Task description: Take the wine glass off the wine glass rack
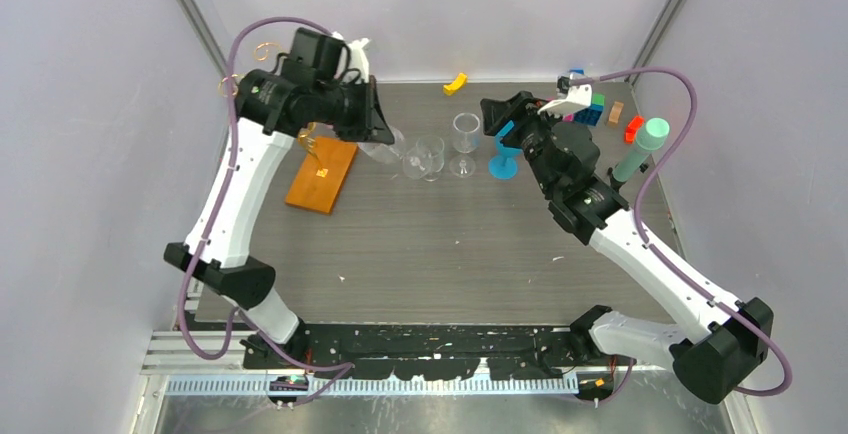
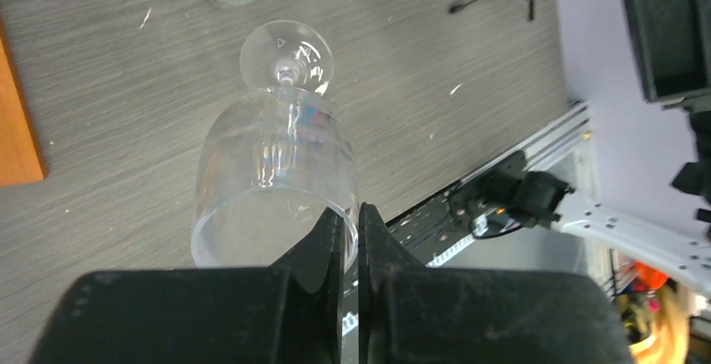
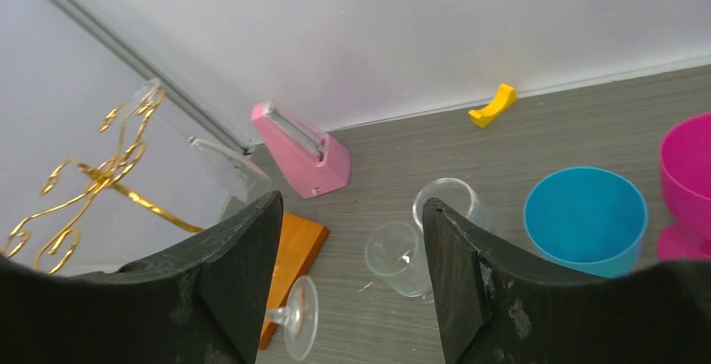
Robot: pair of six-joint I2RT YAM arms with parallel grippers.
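Observation:
A clear wine glass (image 2: 277, 163) is pinched by its rim in my left gripper (image 2: 352, 213), which is shut on it, one finger inside the bowl and one outside. The glass is tilted, with its foot (image 3: 300, 318) pointing away from the gripper, high over the table, just right of the rack's orange base (image 1: 322, 174). It is clear of the rack's gold wire arms (image 3: 92, 171). From above, my left gripper (image 1: 375, 129) hangs beside the base. At the back right my right gripper (image 1: 505, 114) stands open and empty, its fingers (image 3: 469, 247) spread wide.
Two clear glasses (image 1: 425, 157) (image 1: 463, 134) and a blue cup (image 1: 505, 159) stand mid-table. A yellow piece (image 1: 455, 82), coloured blocks (image 1: 590, 109) and a teal cylinder (image 1: 645, 149) lie at the back right. A pink wedge (image 3: 302, 150) and a magenta cup (image 3: 687, 171) show too.

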